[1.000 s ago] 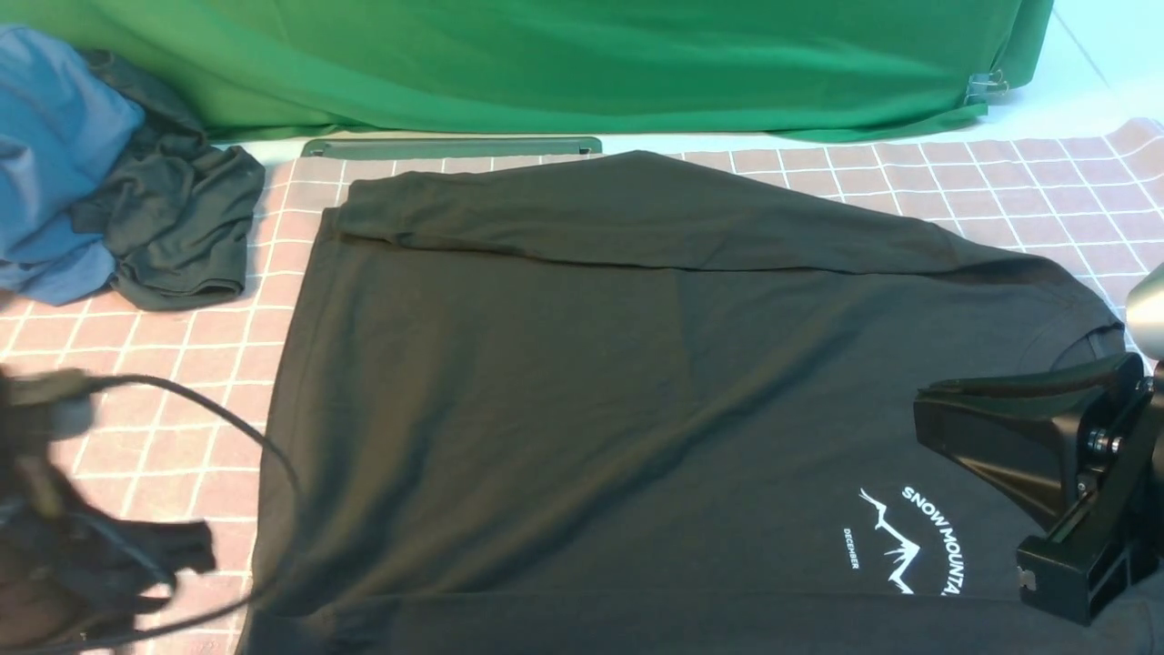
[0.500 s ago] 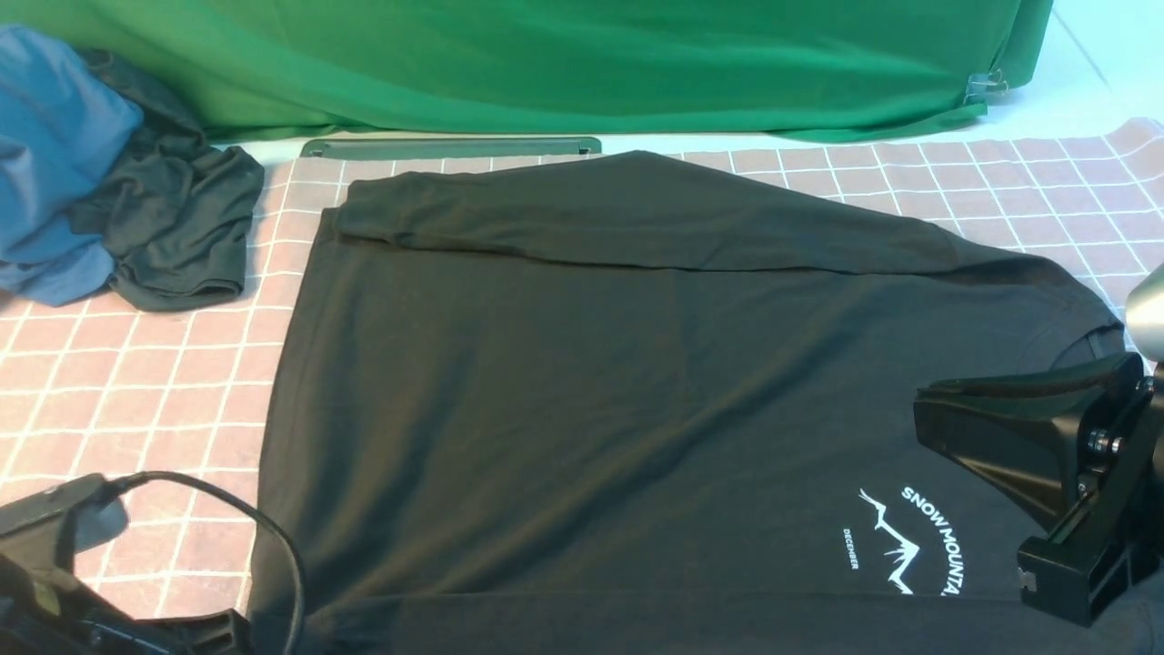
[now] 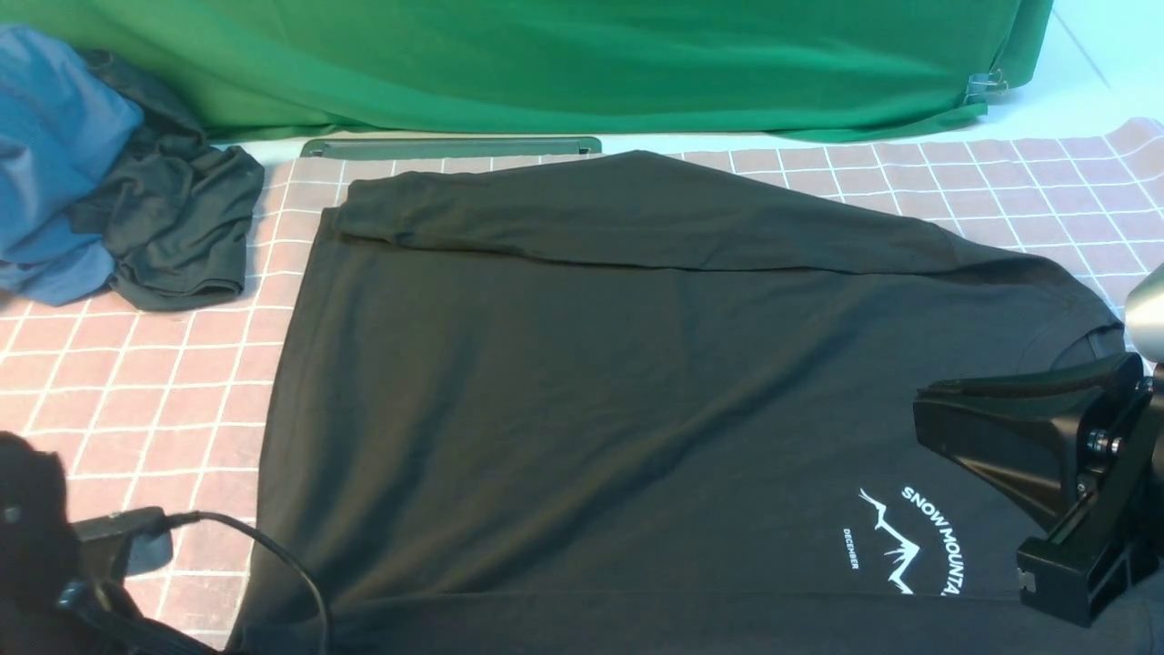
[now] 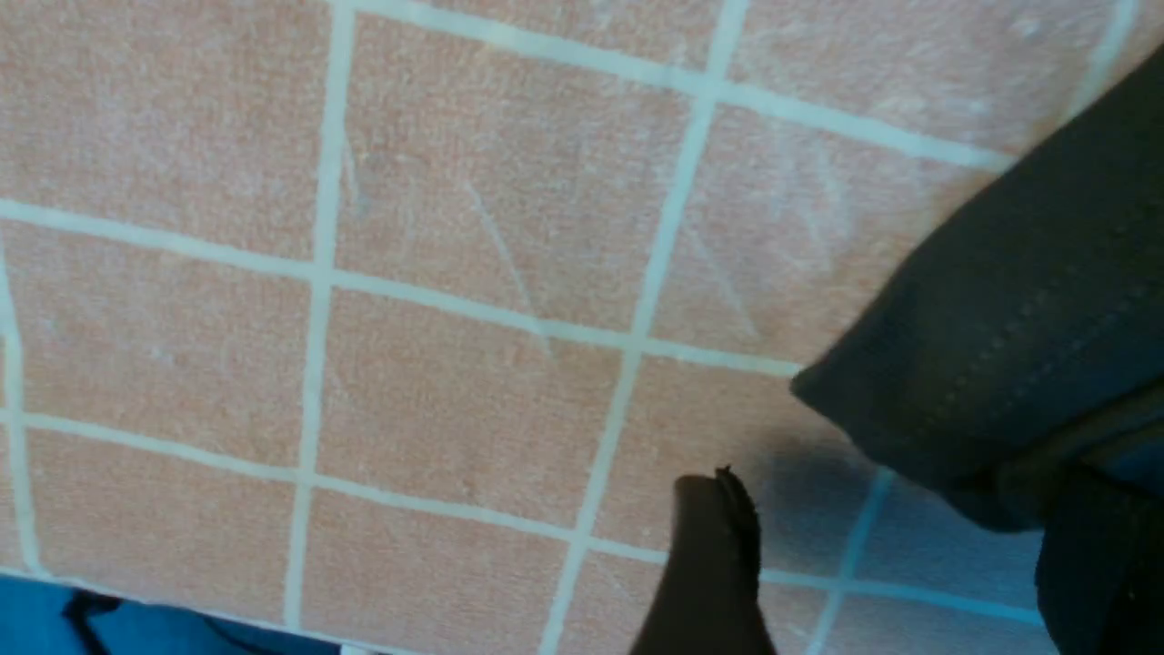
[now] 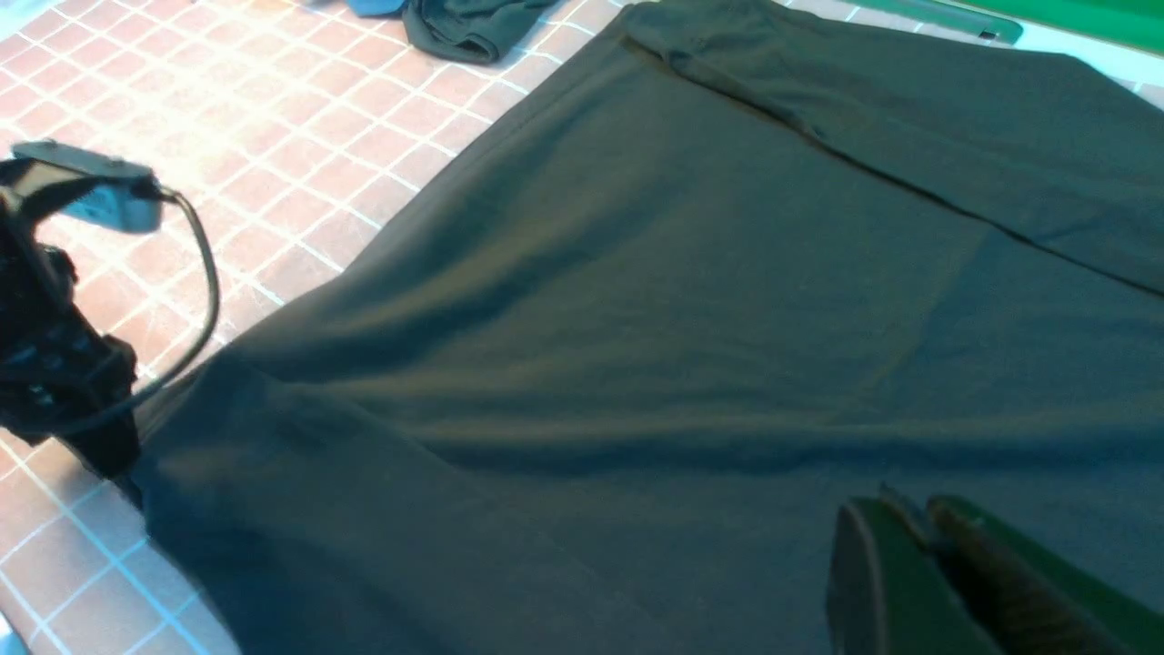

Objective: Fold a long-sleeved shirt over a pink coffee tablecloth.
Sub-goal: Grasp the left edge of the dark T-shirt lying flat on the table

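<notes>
At the far left a blue garment point(image 3: 45, 155) and a smaller dark garment point(image 3: 177, 227) lie bunched on the pink coffee tablecloth point(image 3: 136, 364), with a green cloth point(image 3: 546, 64) draped along the back. The long-sleeved shirt point(image 3: 591, 382) lies flat across the tablecloth's middle, one sleeve folded along its far edge and the white print point(image 3: 909, 541) toward the right. The left gripper point(image 4: 896, 509) sits low at the near left, beside the shirt's hem corner, with its fingers point(image 4: 709, 564) spread. The right gripper point(image 3: 920, 405) reaches over the shirt near the collar point(image 3: 1091, 341), its fingers pressed together.
</notes>
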`<state>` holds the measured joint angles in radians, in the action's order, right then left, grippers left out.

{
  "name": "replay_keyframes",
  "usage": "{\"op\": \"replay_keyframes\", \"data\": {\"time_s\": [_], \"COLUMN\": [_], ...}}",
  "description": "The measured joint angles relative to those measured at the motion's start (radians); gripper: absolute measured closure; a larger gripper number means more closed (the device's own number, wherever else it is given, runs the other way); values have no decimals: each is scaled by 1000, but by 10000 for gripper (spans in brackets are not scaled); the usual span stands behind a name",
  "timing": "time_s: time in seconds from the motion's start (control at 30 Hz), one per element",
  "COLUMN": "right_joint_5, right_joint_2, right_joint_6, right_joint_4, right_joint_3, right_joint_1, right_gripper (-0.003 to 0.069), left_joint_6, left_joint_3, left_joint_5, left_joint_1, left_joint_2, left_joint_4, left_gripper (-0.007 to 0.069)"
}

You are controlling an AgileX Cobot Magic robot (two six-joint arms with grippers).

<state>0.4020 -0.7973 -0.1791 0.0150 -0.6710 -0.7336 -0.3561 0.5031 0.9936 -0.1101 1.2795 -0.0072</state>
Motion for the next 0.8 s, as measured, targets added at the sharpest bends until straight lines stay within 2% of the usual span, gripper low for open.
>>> {"op": "replay_keyframes", "data": {"time_s": [0.17, 0.4, 0.7, 0.8], "right_joint_5": [0, 0, 0, 0], "right_joint_2": [0, 0, 0, 0], "right_joint_6": [0, 0, 0, 0], "right_joint_4": [0, 0, 0, 0], "right_joint_3": [0, 0, 0, 0], "right_joint_1": [0, 0, 0, 0], "right_gripper": [568, 568, 568, 568], "left_joint_6": [0, 0, 1, 1], "left_joint_3": [30, 101, 101, 101], "left_joint_5": [6, 27, -21, -28], "left_joint_1": [0, 0, 0, 0], "left_joint_2": [30, -15, 23, 59], "left_joint_4": [25, 31, 71, 72], "left_gripper": [170, 288, 284, 260]}}
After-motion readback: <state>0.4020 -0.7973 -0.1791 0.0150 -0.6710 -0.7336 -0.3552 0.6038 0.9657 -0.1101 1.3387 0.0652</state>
